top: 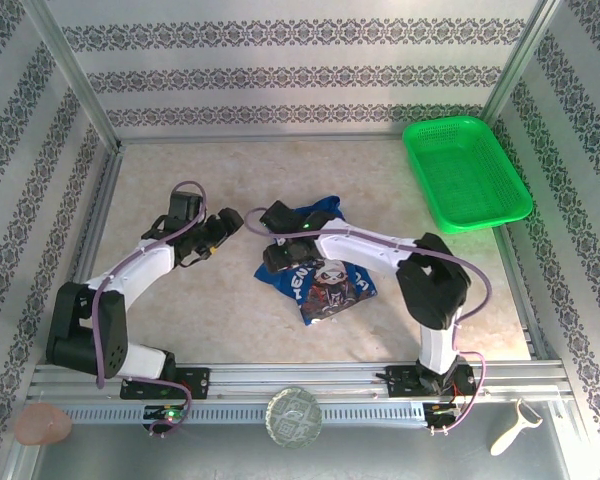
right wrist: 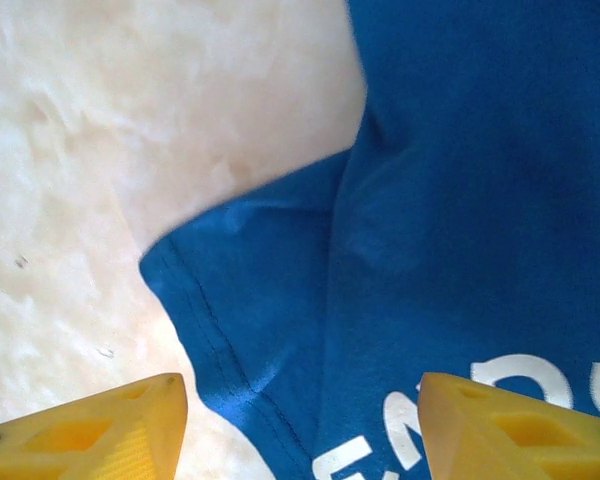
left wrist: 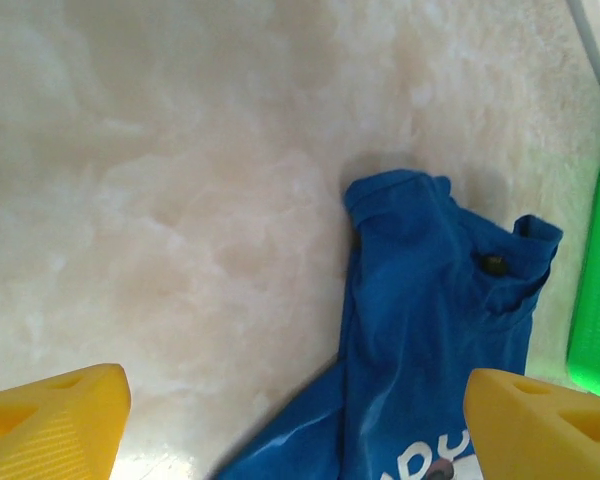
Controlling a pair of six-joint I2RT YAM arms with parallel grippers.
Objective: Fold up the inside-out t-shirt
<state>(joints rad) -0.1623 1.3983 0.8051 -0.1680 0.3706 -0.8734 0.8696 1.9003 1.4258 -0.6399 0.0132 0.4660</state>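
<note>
The royal-blue t-shirt (top: pixel 320 275) lies crumpled in the middle of the table, with a printed picture and white letters facing up. My left gripper (top: pixel 230 226) hovers open just left of its upper part. In the left wrist view the cloth (left wrist: pixel 430 330) runs under the right yellow finger (left wrist: pixel 545 425), and both cloth and bare table lie between the tips. My right gripper (top: pixel 270 240) is open above the shirt's left edge. In the right wrist view a stitched sleeve hem (right wrist: pixel 230 330) and blue cloth with white letters lie between the yellow fingers (right wrist: pixel 90 430).
A green mesh basket (top: pixel 465 170) stands at the back right, and its edge (left wrist: pixel 595 300) shows in the left wrist view. Pale marbled table (top: pixel 180 180) surrounds the shirt, inside patterned walls. On the front rail lie a round glass disc (top: pixel 294 416), a pink lump (top: pixel 42 425) and a peeler (top: pixel 510 428).
</note>
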